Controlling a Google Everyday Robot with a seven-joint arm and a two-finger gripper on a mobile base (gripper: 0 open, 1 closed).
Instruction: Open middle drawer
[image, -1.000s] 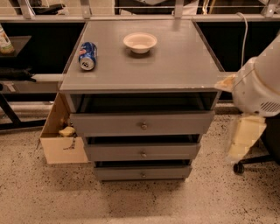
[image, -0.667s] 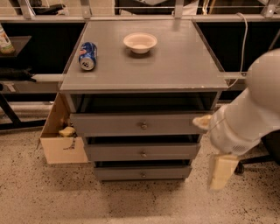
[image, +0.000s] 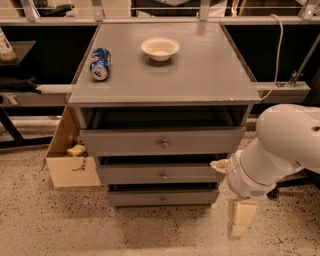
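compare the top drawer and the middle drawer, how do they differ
The top drawer has a wider, taller front than the middle drawer. The top drawer sits right under the tabletop; the middle drawer lies below it, above the bottom drawer. The gripper hangs low to the right, nearer the middle drawer than the top drawer. Both have flat grey fronts.

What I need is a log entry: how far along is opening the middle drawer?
Done: nothing; the grey flat-fronted middle drawer with its round metal knob looks shut. In hand: the cream end effector hangs right of the grey cabinet, off the knob. Left: reach knob, grip, pull.
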